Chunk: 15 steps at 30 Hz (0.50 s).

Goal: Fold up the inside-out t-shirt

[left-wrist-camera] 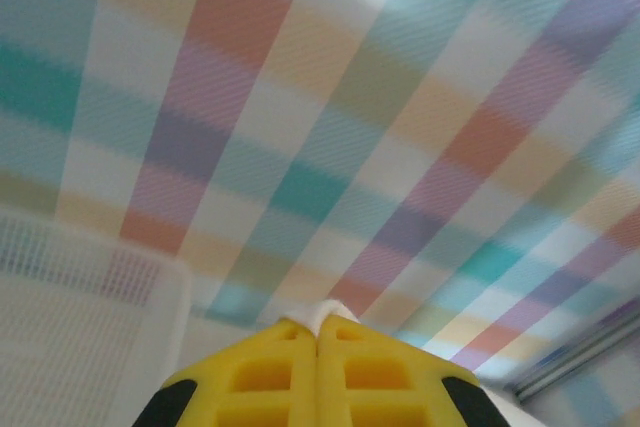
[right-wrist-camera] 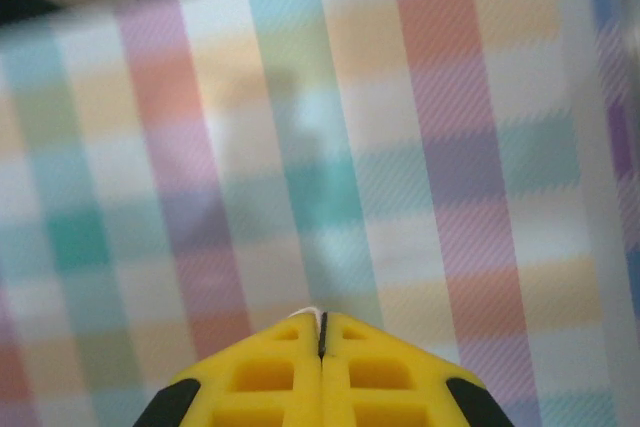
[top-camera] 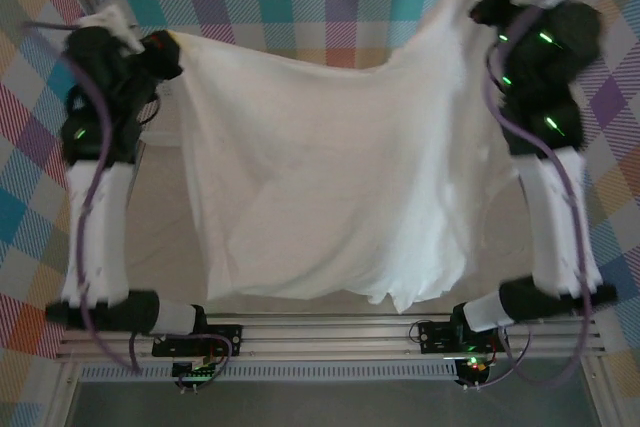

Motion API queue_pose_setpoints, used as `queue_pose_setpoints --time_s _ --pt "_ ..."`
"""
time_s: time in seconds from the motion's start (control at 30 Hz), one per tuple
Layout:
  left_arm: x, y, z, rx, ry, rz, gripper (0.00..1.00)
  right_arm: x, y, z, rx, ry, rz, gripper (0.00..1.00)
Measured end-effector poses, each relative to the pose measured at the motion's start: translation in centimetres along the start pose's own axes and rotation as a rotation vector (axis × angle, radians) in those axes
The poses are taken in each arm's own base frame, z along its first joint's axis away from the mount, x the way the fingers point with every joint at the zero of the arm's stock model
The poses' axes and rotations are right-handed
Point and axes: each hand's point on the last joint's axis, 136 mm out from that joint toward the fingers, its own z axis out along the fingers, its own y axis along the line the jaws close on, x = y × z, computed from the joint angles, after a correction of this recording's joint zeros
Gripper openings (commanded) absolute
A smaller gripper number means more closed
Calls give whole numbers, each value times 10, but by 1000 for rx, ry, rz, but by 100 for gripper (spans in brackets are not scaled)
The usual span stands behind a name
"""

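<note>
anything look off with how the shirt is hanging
The t-shirt hangs askew: the corner in the right end effector sits farther up the top view than the one in the left end effector, and its lower edge is uneven.

Bright, even light washes the shirt (top-camera: 330,177) almost featureless (folds show only as faint grey shading), and both wrist views blur the checked cloth (left-wrist-camera: 350,147).
</note>
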Motion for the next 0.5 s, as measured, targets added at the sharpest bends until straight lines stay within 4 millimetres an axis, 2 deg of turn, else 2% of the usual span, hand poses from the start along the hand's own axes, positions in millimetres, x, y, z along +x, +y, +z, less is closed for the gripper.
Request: queue_pose_setpoints --time_s 0.1,0.13,0.17,0.23,0.3,0.33,0.4,0.43,0.5 --pt "71 46 82 -89 166 -16 0 119 -20 69 58 213 -48 0" --pt "95 60 108 -107 221 -15 4 158 -29 88 77 283 -51 2" --pt "115 70 131 -111 265 -10 11 195 -39 107 90 347 -52 11" --pt "153 88 181 -99 359 4 31 256 -53 142 87 438 -36 41" --pt "179 101 223 -71 419 4 39 300 -64 166 62 471 -10 60" --pt "188 107 236 -64 438 3 41 324 -69 167 53 513 4 63" --pt "198 117 243 -64 473 -5 43 354 -76 161 45 602 19 64" --pt "200 120 240 -69 492 -12 42 360 -81 157 46 631 23 64" --pt "185 111 231 -55 474 -15 43 353 -83 150 44 654 35 66"
